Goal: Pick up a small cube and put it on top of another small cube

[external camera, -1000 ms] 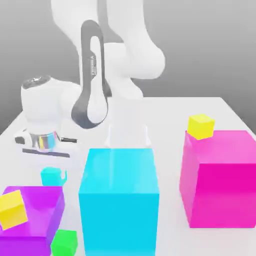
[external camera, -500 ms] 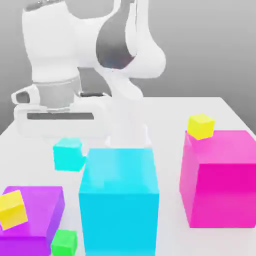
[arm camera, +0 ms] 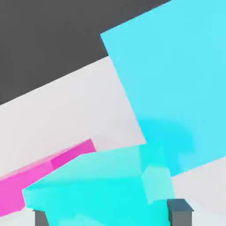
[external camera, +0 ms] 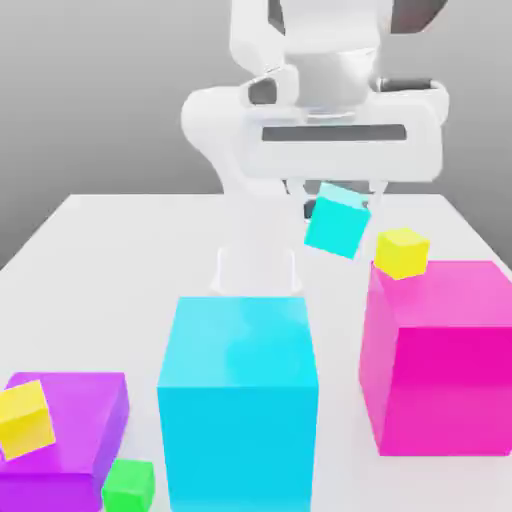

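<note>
My hand [external camera: 338,205] pinches the small cube [external camera: 337,221], tilted and lifted clear of the table [external camera: 100,240], with one finger [arm camera: 179,212] on either side of it. The cube hangs in the air toward the table's far edge, above and beyond the large cyan block [external camera: 238,400] and just beside the yellow cube [external camera: 402,252], which sits on the far corner of the pink block [external camera: 438,357]. A green cube [external camera: 128,487] lies at the near edge, beside the purple block [external camera: 75,430].

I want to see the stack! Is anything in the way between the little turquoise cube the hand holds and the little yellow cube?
Nothing visible. The hand holds the small cyan cube in the air, beside and slightly above the small yellow cube on the big pink block, open space between them.
</note>
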`<act>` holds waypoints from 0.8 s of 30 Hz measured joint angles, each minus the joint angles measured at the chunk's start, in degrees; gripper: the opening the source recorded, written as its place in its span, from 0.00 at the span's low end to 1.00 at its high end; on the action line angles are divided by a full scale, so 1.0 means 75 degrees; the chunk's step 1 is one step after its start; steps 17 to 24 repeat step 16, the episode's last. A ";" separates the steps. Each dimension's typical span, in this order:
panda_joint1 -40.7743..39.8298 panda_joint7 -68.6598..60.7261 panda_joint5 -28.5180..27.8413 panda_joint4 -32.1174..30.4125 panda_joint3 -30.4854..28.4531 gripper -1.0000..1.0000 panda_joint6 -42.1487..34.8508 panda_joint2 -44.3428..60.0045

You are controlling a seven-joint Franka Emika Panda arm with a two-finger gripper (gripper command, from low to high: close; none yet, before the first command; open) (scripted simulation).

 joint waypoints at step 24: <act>0.0639 0.2699 0.0987 -0.1016 0.1844 1.00 -0.0066 -0.1093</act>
